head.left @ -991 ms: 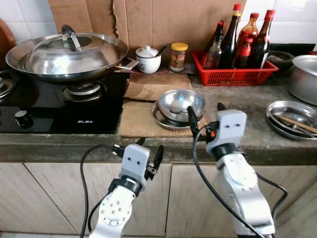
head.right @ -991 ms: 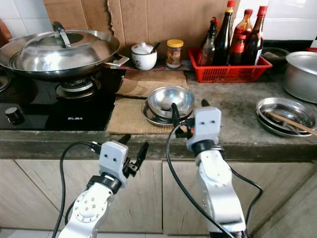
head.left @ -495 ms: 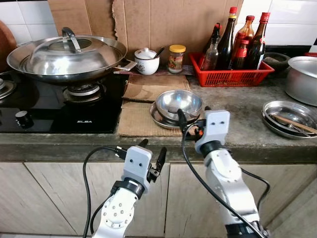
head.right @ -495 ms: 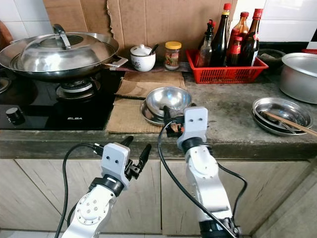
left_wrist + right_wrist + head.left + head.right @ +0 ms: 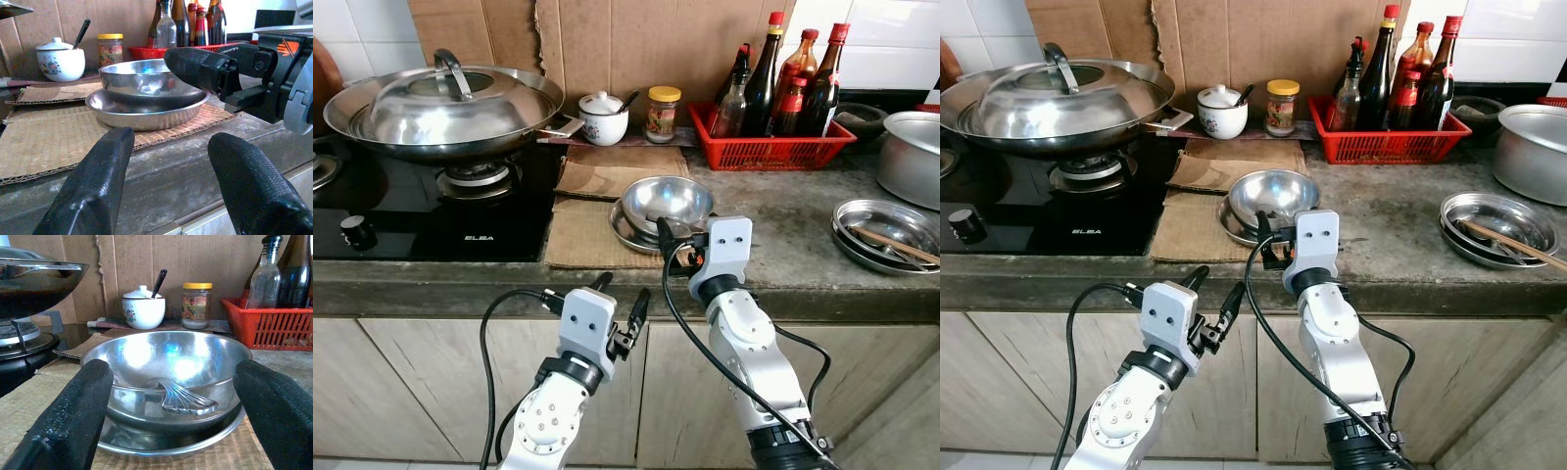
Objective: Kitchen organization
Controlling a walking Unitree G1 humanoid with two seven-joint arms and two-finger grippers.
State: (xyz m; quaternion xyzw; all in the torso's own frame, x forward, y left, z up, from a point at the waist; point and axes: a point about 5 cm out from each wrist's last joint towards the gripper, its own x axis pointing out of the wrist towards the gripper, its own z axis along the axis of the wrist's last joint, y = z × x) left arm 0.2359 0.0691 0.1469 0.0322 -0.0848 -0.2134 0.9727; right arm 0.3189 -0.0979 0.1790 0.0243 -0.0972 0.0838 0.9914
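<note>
A steel bowl point(image 5: 668, 199) sits in a shallow steel plate point(image 5: 626, 227) on a cardboard mat point(image 5: 582, 235) near the counter's front. A spoon point(image 5: 188, 401) lies inside the bowl. My right gripper point(image 5: 685, 230) is open, level with the counter's front edge, and points at the bowl from the near side. In the right wrist view its fingers point(image 5: 78, 406) stand either side of the bowl without touching it. My left gripper point(image 5: 622, 292) is open and empty, lower down in front of the cabinet and just left of the right arm.
A lidded wok point(image 5: 440, 103) sits on the black stove point(image 5: 431, 211) at the left. Along the back stand a white lidded pot point(image 5: 605, 116), a yellow-capped jar point(image 5: 664, 110) and a red basket point(image 5: 773, 147) of bottles. A steel dish with chopsticks point(image 5: 886, 230) and a large pot point(image 5: 913, 152) are at the right.
My right gripper has moved left and slightly down, coming in line with the bowl's front. The left gripper has hardly moved.
</note>
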